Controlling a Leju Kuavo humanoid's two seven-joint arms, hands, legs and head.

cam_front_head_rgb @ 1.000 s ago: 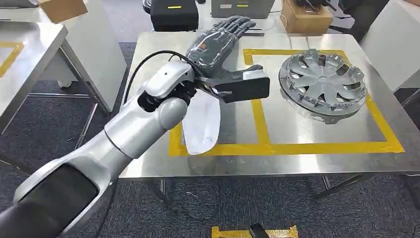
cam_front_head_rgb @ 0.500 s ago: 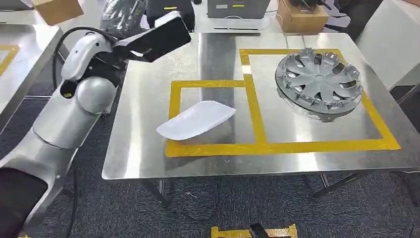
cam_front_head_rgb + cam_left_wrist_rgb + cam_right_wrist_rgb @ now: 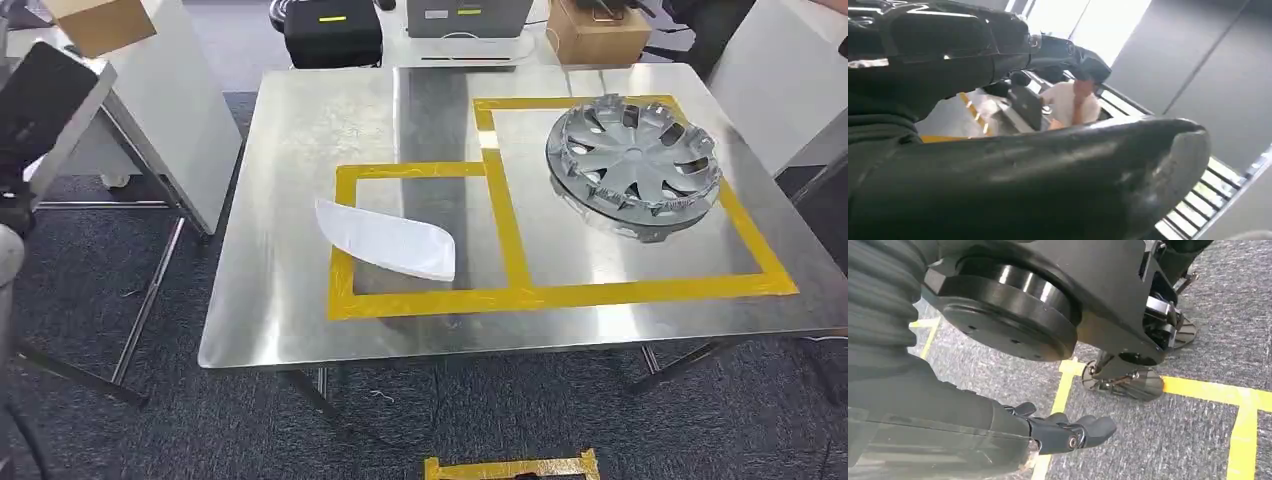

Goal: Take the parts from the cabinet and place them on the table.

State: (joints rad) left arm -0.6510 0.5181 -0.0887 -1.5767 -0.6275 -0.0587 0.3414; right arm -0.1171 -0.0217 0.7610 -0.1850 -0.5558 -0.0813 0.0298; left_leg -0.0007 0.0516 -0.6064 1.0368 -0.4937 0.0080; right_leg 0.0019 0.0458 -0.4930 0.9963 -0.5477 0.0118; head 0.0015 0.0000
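A white curved part [image 3: 388,240] lies flat inside the smaller yellow-taped square on the steel table [image 3: 290,320]. In the larger taped square rests a silver hubcap [image 3: 632,160]. My left arm [image 3: 35,95] is at the far left edge of the head view, well clear of the table. In the left wrist view my left hand [image 3: 973,115] holds nothing, its thumb [image 3: 1058,180] and dark fingers [image 3: 948,45] stretched out. My right hand [image 3: 1063,432] hangs over the grey carpet, fingers loosely apart and holding nothing.
A white unit [image 3: 190,110] stands left of the table, with a cardboard box [image 3: 100,22] above it. A black case [image 3: 332,30] and another box [image 3: 600,30] sit beyond the far edge. A person [image 3: 1068,102] sits at a laptop.
My left arm has swung away from over the table to the far left. The white part, partly hidden by the arm before, now lies alone in the small square.
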